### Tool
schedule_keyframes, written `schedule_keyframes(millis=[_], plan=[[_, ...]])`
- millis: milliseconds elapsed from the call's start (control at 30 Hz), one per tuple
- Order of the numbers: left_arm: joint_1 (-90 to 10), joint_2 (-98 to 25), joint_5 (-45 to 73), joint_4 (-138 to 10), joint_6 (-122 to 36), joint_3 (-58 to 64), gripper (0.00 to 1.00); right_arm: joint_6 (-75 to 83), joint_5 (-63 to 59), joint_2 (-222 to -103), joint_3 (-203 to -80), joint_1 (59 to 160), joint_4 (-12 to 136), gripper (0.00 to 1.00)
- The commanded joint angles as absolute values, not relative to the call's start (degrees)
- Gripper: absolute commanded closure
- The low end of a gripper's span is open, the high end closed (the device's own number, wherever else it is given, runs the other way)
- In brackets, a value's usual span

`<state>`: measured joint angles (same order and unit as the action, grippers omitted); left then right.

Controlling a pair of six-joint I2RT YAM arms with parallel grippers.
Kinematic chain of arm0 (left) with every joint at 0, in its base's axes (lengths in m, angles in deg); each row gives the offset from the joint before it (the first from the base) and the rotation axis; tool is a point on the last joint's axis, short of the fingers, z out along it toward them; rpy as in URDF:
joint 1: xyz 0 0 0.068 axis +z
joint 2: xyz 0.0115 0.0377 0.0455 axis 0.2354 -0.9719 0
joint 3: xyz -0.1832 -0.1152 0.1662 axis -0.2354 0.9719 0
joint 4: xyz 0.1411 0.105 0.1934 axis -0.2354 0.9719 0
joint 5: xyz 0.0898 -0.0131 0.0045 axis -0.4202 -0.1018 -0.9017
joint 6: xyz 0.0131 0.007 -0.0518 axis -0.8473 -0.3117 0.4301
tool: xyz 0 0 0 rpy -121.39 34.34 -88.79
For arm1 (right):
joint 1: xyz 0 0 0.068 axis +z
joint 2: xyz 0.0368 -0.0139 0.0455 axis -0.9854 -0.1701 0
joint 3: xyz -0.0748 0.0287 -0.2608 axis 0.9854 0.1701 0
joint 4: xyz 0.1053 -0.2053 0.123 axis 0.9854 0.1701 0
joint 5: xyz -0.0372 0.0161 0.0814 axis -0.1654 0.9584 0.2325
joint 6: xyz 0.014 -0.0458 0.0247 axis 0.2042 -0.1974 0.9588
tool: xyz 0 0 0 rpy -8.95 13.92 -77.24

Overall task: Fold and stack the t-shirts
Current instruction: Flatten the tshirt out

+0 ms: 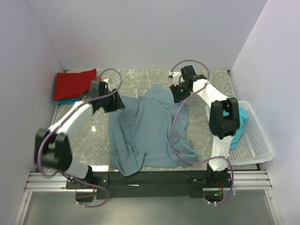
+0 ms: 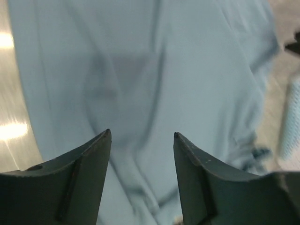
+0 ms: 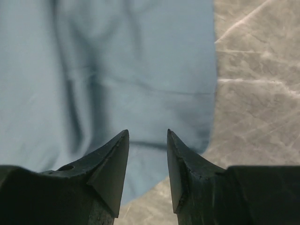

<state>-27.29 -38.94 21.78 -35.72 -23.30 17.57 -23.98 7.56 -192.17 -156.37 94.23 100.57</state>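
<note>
A slate-blue t-shirt [image 1: 150, 133] lies rumpled across the middle of the marble table, its lower hem hanging over the near edge. My left gripper [image 1: 117, 101] hovers at the shirt's upper left corner, open, with nothing between its fingers; below it in the left wrist view lies only blue cloth [image 2: 154, 84]. My right gripper [image 1: 177, 93] hangs open over the shirt's upper right edge, above the cloth's border [image 3: 140, 84] and bare marble. A folded red t-shirt [image 1: 75, 84] rests on a turquoise one [image 1: 68, 100] at the back left. Another teal t-shirt [image 1: 243, 125] lies in the basket.
A white perforated basket [image 1: 255, 140] stands at the right edge of the table, partly behind the right arm. Walls close in the left, back and right sides. A purple cable [image 1: 176, 136] of the right arm loops over the blue shirt.
</note>
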Motion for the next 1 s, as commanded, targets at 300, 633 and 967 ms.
schedule_keyframes(millis=[300, 633, 967], plan=[[-27.6, -68.0, 16.4, -30.5, -31.4, -8.2, 0.48, -18.3, 1.7, -194.8, -153.4, 96.6, 103.1, 0.53], [-29.0, -77.1, 12.5, -29.0, -30.9, -10.3, 0.52, -18.6, 4.6, -195.7, -150.4, 97.8, 104.6, 0.52], [-28.1, -78.5, 6.5, -28.5, -30.2, -6.7, 0.52, -18.0, -3.8, -197.6, -150.4, 97.8, 103.2, 0.52]])
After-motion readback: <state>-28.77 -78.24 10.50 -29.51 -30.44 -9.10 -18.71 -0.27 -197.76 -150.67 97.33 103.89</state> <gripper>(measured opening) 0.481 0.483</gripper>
